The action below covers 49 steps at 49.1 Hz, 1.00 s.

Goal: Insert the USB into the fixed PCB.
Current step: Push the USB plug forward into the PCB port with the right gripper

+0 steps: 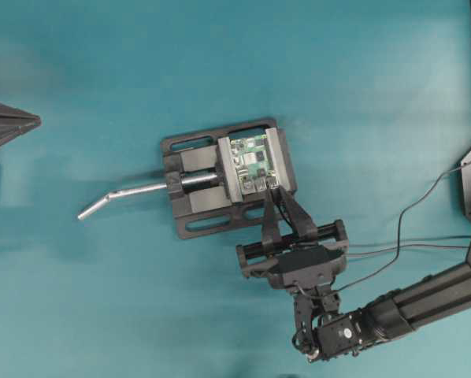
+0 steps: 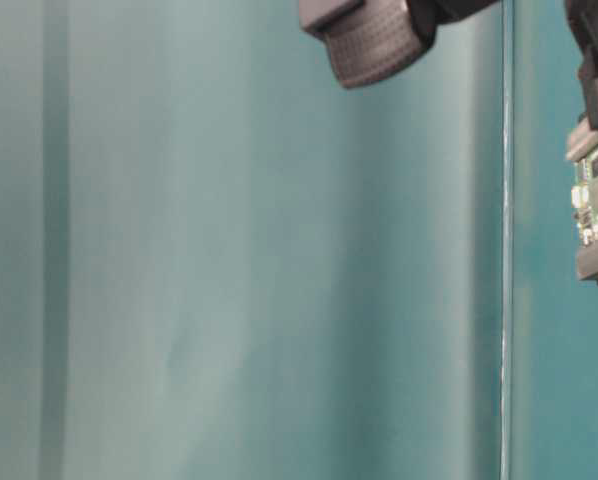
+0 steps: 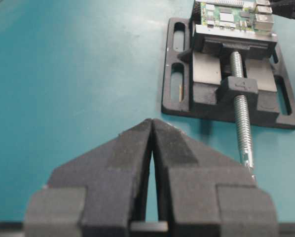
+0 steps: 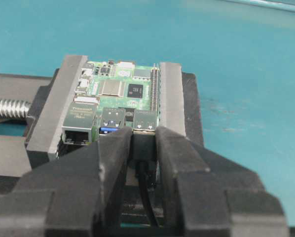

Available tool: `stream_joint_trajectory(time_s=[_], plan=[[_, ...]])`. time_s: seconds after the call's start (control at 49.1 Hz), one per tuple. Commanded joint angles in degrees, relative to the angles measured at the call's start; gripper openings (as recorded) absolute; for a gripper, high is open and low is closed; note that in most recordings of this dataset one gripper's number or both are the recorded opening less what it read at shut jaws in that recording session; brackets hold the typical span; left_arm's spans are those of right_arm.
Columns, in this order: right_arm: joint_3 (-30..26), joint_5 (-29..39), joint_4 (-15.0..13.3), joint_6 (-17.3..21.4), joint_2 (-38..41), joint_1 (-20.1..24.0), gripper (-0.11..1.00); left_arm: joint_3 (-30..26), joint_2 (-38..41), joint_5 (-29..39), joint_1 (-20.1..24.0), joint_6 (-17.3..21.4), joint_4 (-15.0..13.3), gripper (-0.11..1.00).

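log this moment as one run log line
phase: insertion | right claw: shut on USB, plug at port of fixed PCB | PCB clamped in vise | left claw: shut, empty, away from vise

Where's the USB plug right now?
In the right wrist view the USB sits pinched between the right gripper fingers, its tip at the rightmost port on the PCB edge, which the vise clamps.

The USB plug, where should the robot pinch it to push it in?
Pinch the USB on its dark body's flat sides, behind the metal tip, coming from the cable end. The right hand does this, with the tip facing the fixed PCB's ports.
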Motion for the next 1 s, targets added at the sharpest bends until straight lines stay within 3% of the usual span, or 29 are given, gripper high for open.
stream_joint_trajectory(time_s=[0.0, 0.632, 0.978], plan=[[-0.2, 0.1, -1.1, 0.3, -2.3, -5.2, 0.21, -1.6, 0.4, -0.3, 0.3, -0.2, 0.2, 0.0], [-0.3, 0.4, -0.8, 0.6, -2.3, -3.0, 0.21, -1.6, 0.5, -0.3, 0.3, -0.2, 0.2, 0.0], [-0.7, 0.4, 1.1, 1.2, -2.3, -1.8, 0.21, -1.7, 0.5, -0.3, 0.3, -0.2, 0.2, 0.0]])
